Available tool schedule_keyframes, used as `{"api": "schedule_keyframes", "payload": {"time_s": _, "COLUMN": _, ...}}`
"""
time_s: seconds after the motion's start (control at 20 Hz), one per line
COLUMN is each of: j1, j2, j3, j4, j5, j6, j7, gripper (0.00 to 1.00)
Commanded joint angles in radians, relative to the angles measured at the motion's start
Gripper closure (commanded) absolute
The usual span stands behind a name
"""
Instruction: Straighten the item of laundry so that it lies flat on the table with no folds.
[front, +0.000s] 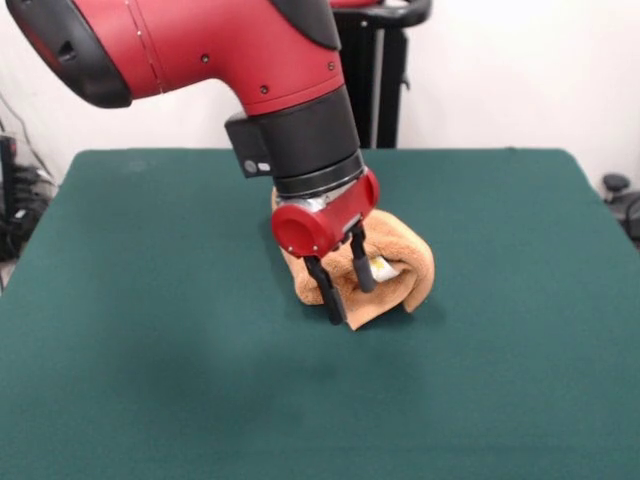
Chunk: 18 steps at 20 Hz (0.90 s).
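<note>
The item of laundry (405, 272) is an orange-tan towel, bunched and folded over on itself near the middle of the dark green table (150, 350). A small white tag (383, 267) with yellow print shows in the fold. My gripper (350, 302) reaches down over the towel's left front part from the red and black arm. Its two black fingers (330, 295) stand apart, open, with towel fabric showing between and behind them. The tips are raised, well above the table. The arm's wrist hides the back left part of the towel.
Green tabletop stretches wide on all sides of the towel. Beyond the far edge stand a black stand (385, 80) and a white wall. Dark equipment sits off the table's left (15, 200) and right (620, 200) edges.
</note>
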Motion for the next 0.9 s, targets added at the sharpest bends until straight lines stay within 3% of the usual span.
{"api": "schedule_keyframes", "payload": {"time_s": 0.05, "j1": 0.023, "j2": 0.007, "j3": -0.058, "j4": 0.02, "j5": 0.026, "j6": 0.136, "j7": -0.294, "gripper": 0.0}}
{"api": "schedule_keyframes", "payload": {"time_s": 0.4, "j1": 0.007, "j2": -0.02, "j3": -0.041, "j4": 0.065, "j5": 0.034, "j6": 0.105, "j7": -0.27, "gripper": 0.0}}
{"api": "schedule_keyframes", "payload": {"time_s": 0.9, "j1": 0.022, "j2": 0.017, "j3": -0.066, "j4": 0.05, "j5": 0.007, "j6": 0.093, "j7": -0.28, "gripper": 0.0}}
